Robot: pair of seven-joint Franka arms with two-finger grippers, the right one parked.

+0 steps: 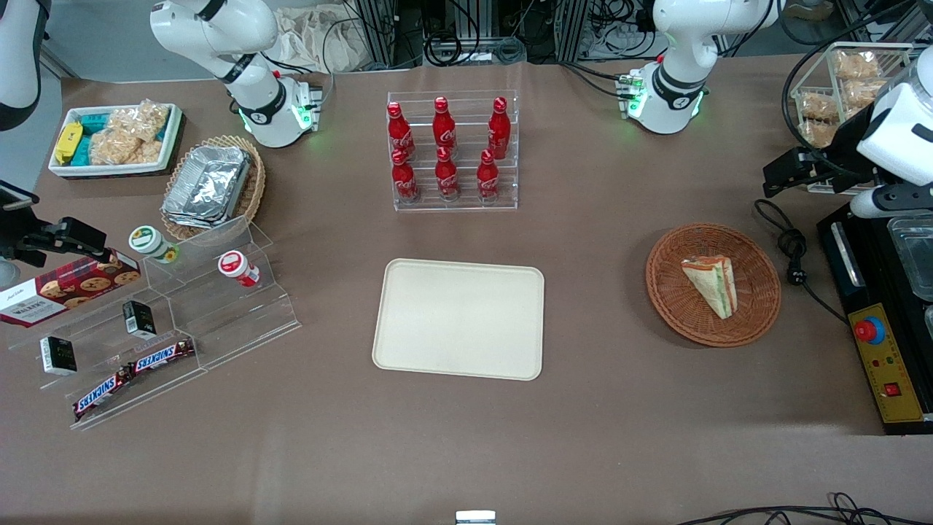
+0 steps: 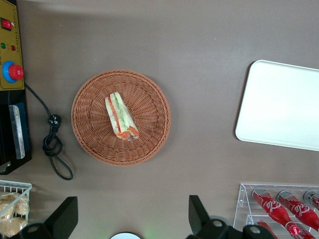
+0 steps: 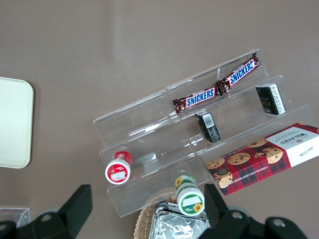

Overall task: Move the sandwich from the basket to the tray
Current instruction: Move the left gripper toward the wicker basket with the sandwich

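**Sandwich lies in the basket, gripper high above and off to one side**

Sandwich [image 1: 711, 284] rests on the floor of the basket [image 1: 758, 306], toward the working arm's end of the table, well apart from the bare tray [image 1: 459, 319]; the gripper [image 2: 130, 216] hangs well above the table with fingers [image 2: 64, 215] spread wide and nothing between them; judged from the wrist view, the wedge is not under the gap but offset from it, so the arm must shift over it before descending; the wedge's long axis runs at a slant to the line between the fingertips, so a wrist turn looks needed to close across its narrow, layered sides.
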